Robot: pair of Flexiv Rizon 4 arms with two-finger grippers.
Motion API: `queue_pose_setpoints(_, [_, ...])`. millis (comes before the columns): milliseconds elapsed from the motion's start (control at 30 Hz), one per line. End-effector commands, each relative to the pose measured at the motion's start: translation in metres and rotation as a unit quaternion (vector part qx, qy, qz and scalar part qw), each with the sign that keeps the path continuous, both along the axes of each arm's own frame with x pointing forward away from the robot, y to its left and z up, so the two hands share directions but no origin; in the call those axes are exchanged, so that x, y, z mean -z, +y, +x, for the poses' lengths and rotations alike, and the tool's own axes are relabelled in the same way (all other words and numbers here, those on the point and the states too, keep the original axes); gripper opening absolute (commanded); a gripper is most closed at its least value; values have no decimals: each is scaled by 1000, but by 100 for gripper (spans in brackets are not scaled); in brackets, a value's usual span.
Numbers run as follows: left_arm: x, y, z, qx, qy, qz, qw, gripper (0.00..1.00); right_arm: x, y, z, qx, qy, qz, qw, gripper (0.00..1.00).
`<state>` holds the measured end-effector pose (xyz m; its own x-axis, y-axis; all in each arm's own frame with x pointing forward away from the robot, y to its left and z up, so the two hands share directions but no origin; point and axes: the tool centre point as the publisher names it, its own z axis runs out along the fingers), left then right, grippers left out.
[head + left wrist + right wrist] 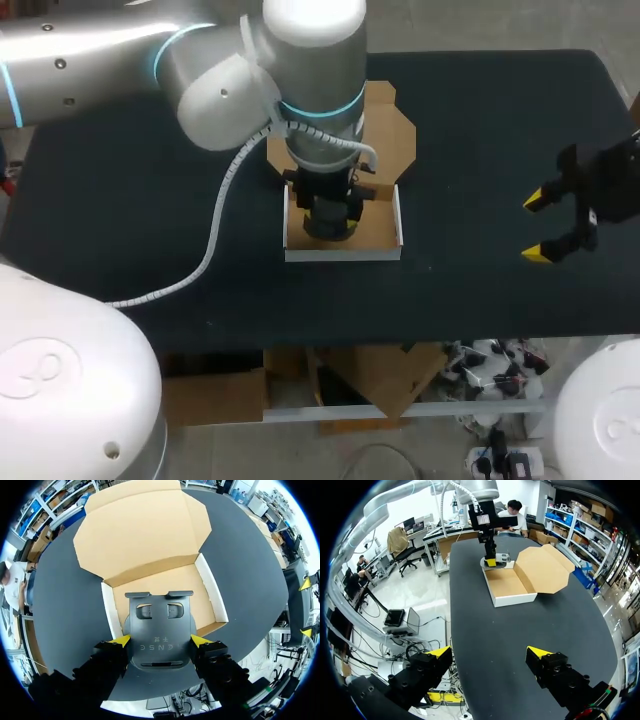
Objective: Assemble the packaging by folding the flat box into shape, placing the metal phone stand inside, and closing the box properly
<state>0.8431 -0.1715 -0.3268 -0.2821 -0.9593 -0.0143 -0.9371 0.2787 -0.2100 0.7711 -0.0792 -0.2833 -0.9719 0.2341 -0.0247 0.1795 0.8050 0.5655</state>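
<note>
Left fingers (121,640): clamped on the stand (160,625), which is partly over the box (212,592).
Box: mid-surface (480,120), lid open toward the far edge.
Right fingers (536,200): spread, empty, near the right edge.

Head camera's up high behind the robot, looking down over the tabletop (480,120). Left wrist camera's in tight, peering down past the left hand (160,640) and the phone stand (160,625) into the box (150,540). Right wrist camera sits well back on the right, facing left across to that same box.
</note>
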Motion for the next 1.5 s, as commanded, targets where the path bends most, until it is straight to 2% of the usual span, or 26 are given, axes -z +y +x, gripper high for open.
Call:
queue_pose_setpoints(33, [12, -8, 11, 4, 4, -1, 1000, 0, -1, -1, -1, 0, -1, 1, 1000, 100])
queue_pose_setpoints(667, [33, -27, 39, 14, 12, -7, 1000, 0, -1, -1, -1, 0, -1, 1, 1000, 100])
queue_pose_setpoints(1067, [51, -25, 47, 17, 15, -6, 1000, 0, -1, -1, -1, 0, -1, 1, 1000, 100])
queue_pose_setpoints(1500, [63, -24, 47, 16, 23, -2, 1000, 0, -1, -1, -1, 0, -1, 1, 1000, 100])
